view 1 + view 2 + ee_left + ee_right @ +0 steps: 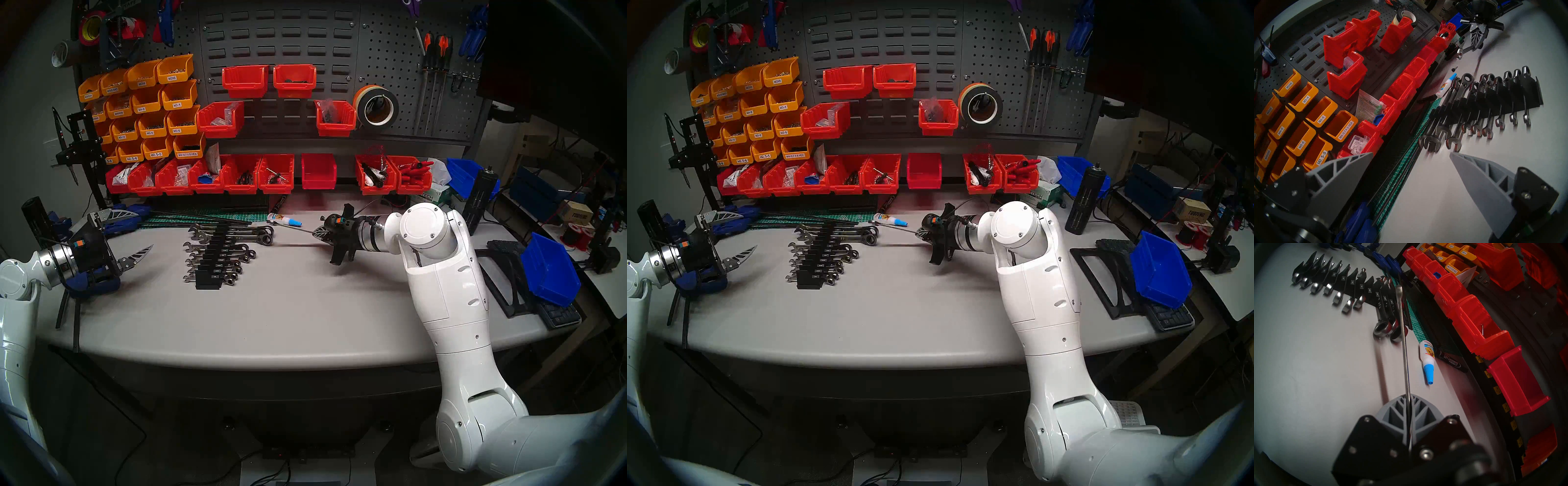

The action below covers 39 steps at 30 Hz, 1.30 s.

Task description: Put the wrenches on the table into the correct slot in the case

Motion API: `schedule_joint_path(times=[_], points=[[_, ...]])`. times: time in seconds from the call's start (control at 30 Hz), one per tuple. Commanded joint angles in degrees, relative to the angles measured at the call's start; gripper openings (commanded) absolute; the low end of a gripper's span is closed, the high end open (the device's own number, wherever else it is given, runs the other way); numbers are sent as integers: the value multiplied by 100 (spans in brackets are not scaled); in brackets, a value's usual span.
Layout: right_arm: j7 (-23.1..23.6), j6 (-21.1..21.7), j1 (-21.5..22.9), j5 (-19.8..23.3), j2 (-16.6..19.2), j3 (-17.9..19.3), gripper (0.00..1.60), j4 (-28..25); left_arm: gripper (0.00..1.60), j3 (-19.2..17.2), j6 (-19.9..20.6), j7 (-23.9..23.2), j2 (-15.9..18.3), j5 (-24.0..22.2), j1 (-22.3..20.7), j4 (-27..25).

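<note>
Right gripper (1409,401): clamped tight on held wrench (1403,338), fingers (1425,412) pressed flat on either side of the shank; raised off the table (271,322), right of the rack.
Held wrench: thin chrome shank seen edge-on, sticking out past the fingertips toward the far end of the rack; free end (1460,54) above the table, near the glue bottle.
Left gripper (1411,153): jaws spread wide, nothing between them; hovering at the table's left edge, well apart from the rack.
Rack (217,258): black stepped strip with white size labels, lying on the table left of centre.
Racked wrenches (234,261): row of chrome combination wrenches across the grooves, ring ends toward the right arm, open jaws toward the left arm.
Far-end wrenches (1384,327): two big ones overlapping at the rack's far end, beside the green mat; seating in grooves unclear.
Glue bottle (1428,360): white with blue cap, flat on the table beside the held wrench.
Marker (1452,362): black, just beside the glue bottle.
Green mat (217,217): cutting mat behind the rack, below the red bins (271,173).
</note>
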Motion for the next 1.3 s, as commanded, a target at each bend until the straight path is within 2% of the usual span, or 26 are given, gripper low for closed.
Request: schedule_joint_path(times=[0.0,0.33,0.4,0.73,0.97,1.13,1.2,1.27], points=[[-270,-80,297,-31,-187,-49,0,72,160,-105,11,34,73,-78,-122,-74],[-530,-136,600,-166,-415,-285,0,471,160,-103,6,37,73,-70,-121,-72],[-534,-184,775,-228,-445,-371,0,612,160,-102,4,37,73,-67,-121,-71],[-417,-70,1104,-319,-693,-405,0,474,160,-96,-3,39,73,-52,-118,-68],[-129,245,1369,-213,-912,-232,0,494,160,-96,-4,39,73,-49,-118,-68],[317,534,1613,-160,-960,-237,0,688,160,-99,0,40,72,-56,-120,-70],[649,711,1709,-115,-1001,-252,0,807,160,-101,2,39,72,-61,-121,-71],[728,768,1705,-119,-1023,-258,0,823,160,-101,3,39,72,-62,-121,-71]])
